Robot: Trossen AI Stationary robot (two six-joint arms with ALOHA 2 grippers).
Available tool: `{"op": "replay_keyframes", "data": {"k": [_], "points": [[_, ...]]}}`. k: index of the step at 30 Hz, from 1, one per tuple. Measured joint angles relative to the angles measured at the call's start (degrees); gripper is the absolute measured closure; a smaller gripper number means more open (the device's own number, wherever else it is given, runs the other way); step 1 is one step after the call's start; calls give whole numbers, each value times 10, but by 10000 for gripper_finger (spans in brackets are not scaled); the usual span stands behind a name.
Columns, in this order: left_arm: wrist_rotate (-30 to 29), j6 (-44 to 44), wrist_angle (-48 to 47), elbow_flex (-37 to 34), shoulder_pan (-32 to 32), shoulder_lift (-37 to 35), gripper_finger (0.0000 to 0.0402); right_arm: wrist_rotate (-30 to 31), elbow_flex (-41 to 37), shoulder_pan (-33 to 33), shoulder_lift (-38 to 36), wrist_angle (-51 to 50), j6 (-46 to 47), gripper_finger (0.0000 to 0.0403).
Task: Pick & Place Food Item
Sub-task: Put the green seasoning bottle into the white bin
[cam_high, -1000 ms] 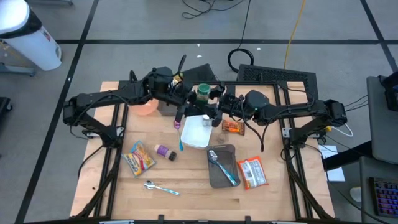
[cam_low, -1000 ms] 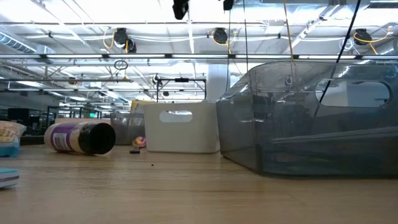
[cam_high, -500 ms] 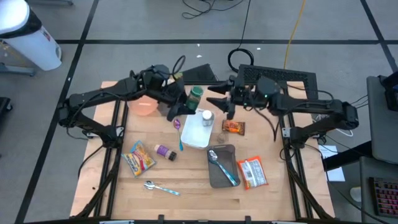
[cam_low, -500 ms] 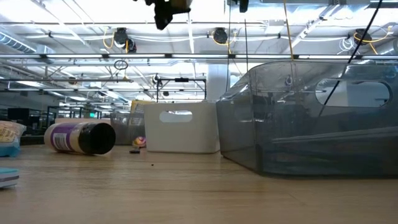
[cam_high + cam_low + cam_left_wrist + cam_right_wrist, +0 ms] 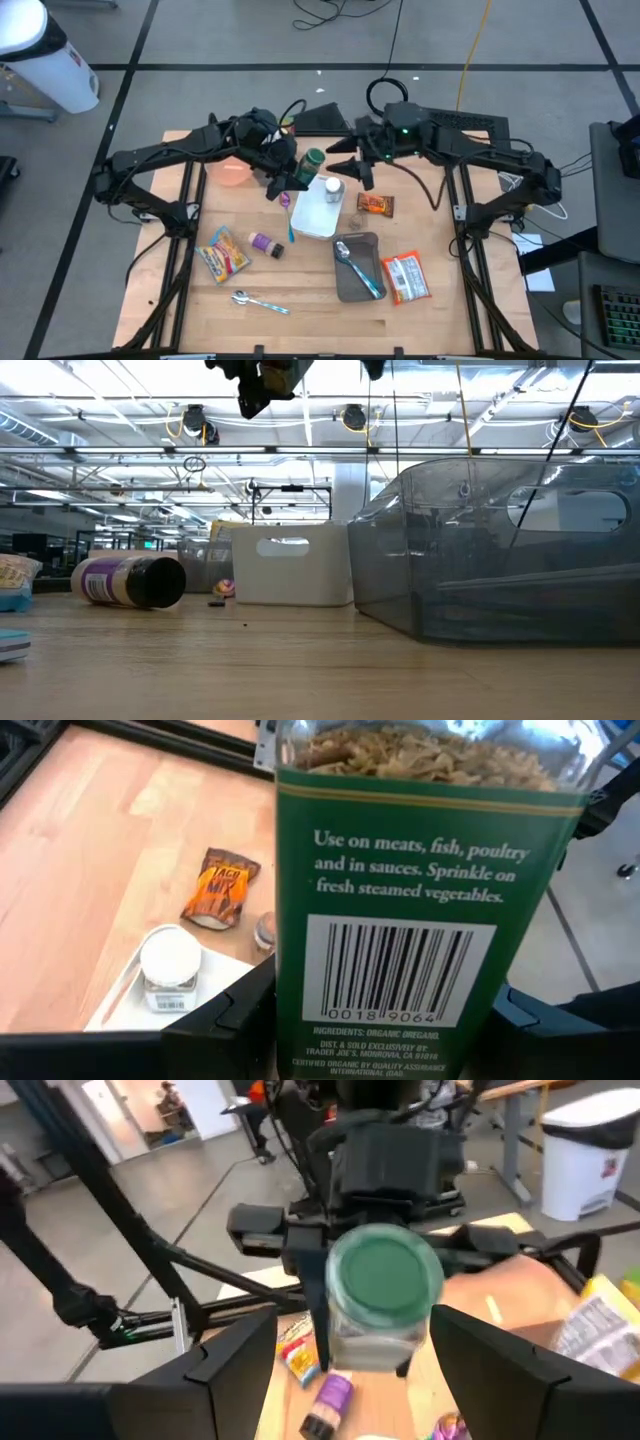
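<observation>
Oregano jar [image 5: 420, 910] is clamped between left gripper [image 5: 287, 178] fingers, aloft beside white bin [image 5: 312, 215]; right gripper [image 5: 345, 160] is spread, empty, opposite. Transport step judged; handing to right gripper needed.

Setting: robotics lab | Evidence: wooden table [image 5: 180, 300] on taped concrete floor [image 5: 200, 40], ceiling trusses [image 5: 320, 452], distant workbenches

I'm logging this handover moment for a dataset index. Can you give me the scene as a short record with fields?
held item: green-lidded oregano jar, in the left claw, lifted above the table
right claw: open, empty, facing the jar's lid
white bin: holds a small white-capped jar
grey bin: holds a spoon
loose on the table: orange taco-mix packet, purple jar on its side
</observation>
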Motion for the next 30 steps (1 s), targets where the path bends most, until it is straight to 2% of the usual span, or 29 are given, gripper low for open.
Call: {"op": "replay_keyframes", "data": {"k": [9,30], "points": [[-8,5,-37,0,-1,0,195,-29,72,-6,71,-35,-29,147],[-15,17,-83,0,-6,0,195,-47,74,3,121,-20,-14,147]]}}
